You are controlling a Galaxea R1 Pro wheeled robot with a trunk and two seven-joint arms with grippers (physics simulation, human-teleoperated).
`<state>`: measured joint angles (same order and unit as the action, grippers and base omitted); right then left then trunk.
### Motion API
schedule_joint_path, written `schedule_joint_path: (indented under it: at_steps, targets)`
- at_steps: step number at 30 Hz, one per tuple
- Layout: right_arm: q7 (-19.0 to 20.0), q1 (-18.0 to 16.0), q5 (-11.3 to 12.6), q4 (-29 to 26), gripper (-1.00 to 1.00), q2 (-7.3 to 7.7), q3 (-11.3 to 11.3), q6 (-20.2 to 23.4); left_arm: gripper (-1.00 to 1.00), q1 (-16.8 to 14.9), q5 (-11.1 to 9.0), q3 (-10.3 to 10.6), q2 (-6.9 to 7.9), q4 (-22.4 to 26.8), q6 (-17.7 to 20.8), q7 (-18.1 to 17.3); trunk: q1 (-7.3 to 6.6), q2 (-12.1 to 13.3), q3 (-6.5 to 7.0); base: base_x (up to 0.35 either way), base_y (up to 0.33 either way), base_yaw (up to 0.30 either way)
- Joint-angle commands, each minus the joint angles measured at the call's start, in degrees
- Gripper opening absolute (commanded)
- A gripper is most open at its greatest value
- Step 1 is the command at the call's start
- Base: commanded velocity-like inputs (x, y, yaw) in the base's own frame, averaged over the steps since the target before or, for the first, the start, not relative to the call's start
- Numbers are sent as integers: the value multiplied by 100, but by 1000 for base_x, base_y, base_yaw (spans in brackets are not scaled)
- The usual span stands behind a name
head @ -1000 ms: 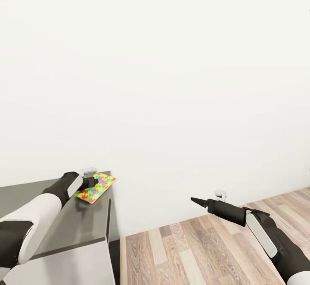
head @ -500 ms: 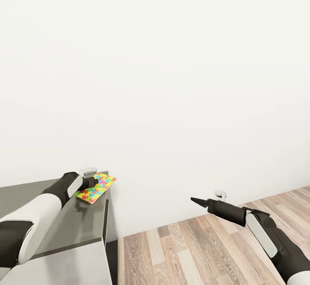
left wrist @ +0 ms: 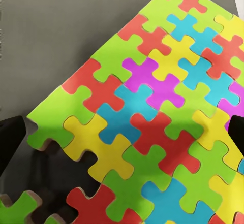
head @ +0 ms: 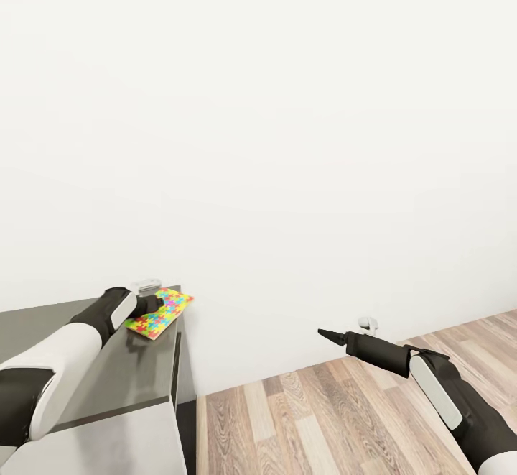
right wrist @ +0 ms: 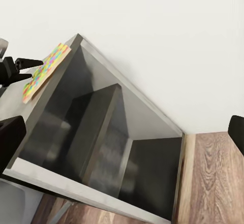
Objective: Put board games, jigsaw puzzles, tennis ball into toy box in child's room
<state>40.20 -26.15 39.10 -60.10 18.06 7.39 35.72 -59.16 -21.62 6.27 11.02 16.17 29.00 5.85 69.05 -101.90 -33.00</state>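
Observation:
A jigsaw puzzle (head: pixel 165 311) of bright interlocking pieces is held by my left gripper just above the far right corner of a dark grey desk (head: pixel 129 381). My left gripper (head: pixel 154 305) is right at the puzzle's near edge. In the left wrist view the puzzle (left wrist: pixel 152 107) lies face-up between the two widely parted dark fingers. My right gripper (head: pixel 323 333) hovers over the floor to the right of the desk, open and empty. The right wrist view shows the puzzle (right wrist: pixel 43 71) along the desk's top edge.
A plain white wall (head: pixel 287 137) stands close ahead. Wood plank floor (head: pixel 323 417) runs to the right of the desk. The desk's open side with dark inner panels (right wrist: pixel 96 127) faces my right gripper (right wrist: pixel 122 132).
The whole view has shifted slightly, with the desk's front corner sliding a little left. Both arms and the puzzle keep their places in the picture.

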Motion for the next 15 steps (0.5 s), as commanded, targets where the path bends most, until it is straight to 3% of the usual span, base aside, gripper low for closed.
schedule_joint_path:
  at_steps: [1,15]
  targets:
    - [-12,-4,47,-2,100,4,8,40,100,0,-25,58,15,9,29,46,0,-3,-7,0,0,0]
    - [-16,-4,37,-2,100,-1,8,40,100,0,-28,49,45,31,12,40,0,-3,-7,0,0,0]
